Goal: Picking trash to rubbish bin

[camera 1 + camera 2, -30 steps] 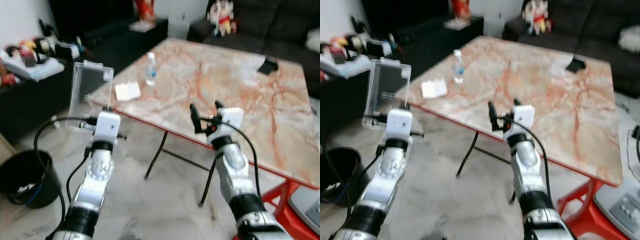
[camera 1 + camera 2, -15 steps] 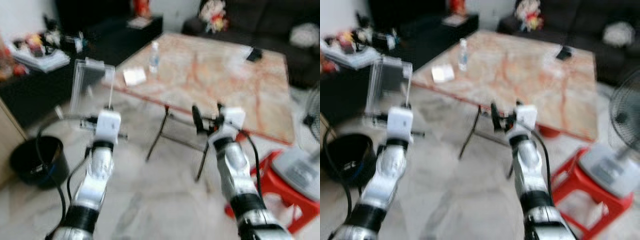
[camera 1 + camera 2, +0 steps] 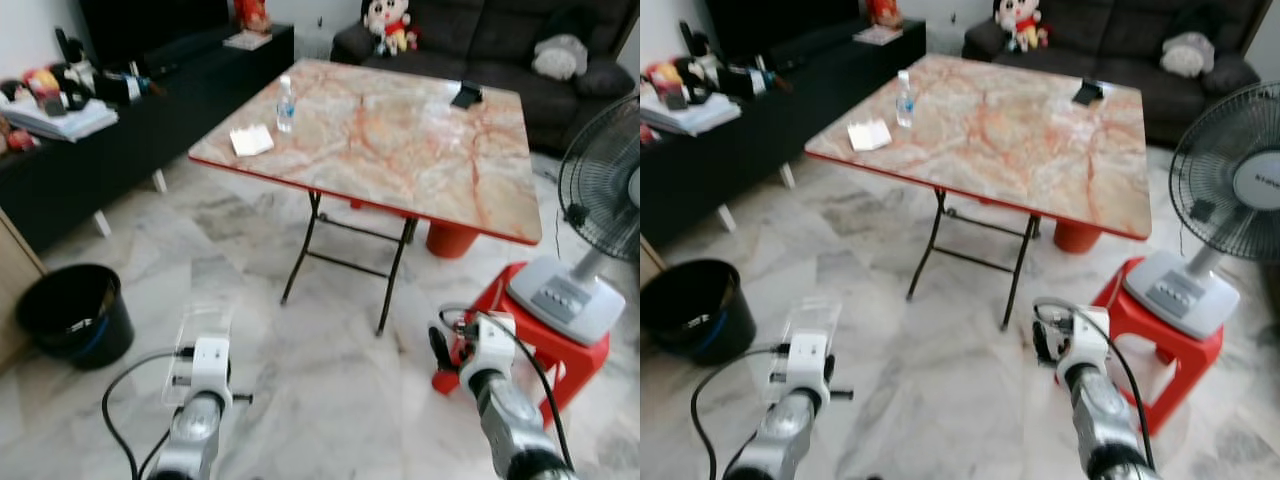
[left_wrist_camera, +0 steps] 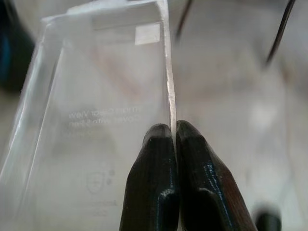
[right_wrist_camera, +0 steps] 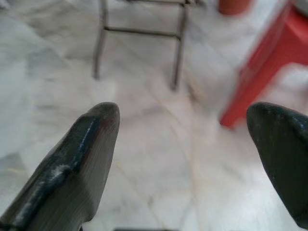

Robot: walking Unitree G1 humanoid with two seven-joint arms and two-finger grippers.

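The left end effector [image 4: 173, 144] is held low over the floor [image 3: 300, 350], fingers pinched on a clear plastic box [image 4: 96, 106]. The right end effector [image 5: 183, 144] points forward, fingers spread apart.

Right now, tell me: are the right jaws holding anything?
No, the right gripper stands wide open, with bare marble floor between its two fingers.
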